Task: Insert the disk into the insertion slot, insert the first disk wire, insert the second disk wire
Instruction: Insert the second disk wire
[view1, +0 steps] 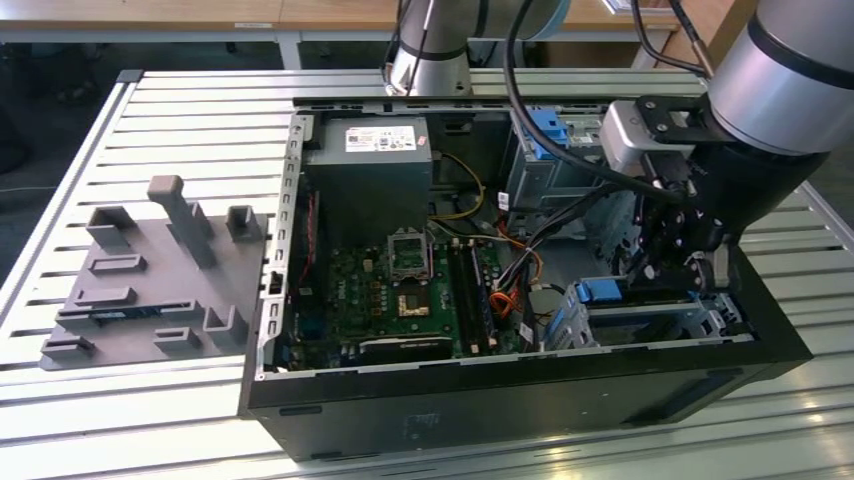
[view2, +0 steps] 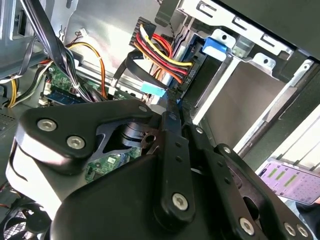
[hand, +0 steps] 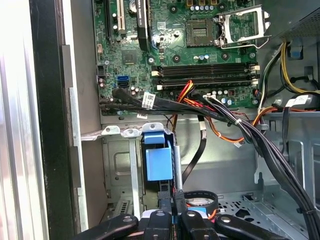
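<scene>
Robot hand works at the drive cage inside an open computer case

The hand (view1: 678, 262), clenched on a wire plug (view2: 172, 92), reaches down at the blue-framed disk (view1: 603, 292), which sits in the insertion slot (view1: 667, 322) at the case corner on the exterior view's right. Red and yellow wires (view2: 159, 50) run nearby; the case (view1: 534, 395) rests on a slatted table (view1: 160, 100).

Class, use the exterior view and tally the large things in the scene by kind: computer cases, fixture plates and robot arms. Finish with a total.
Open computer case: 1
Grey fixture plate: 1
Robot arm: 1
Total: 3
</scene>
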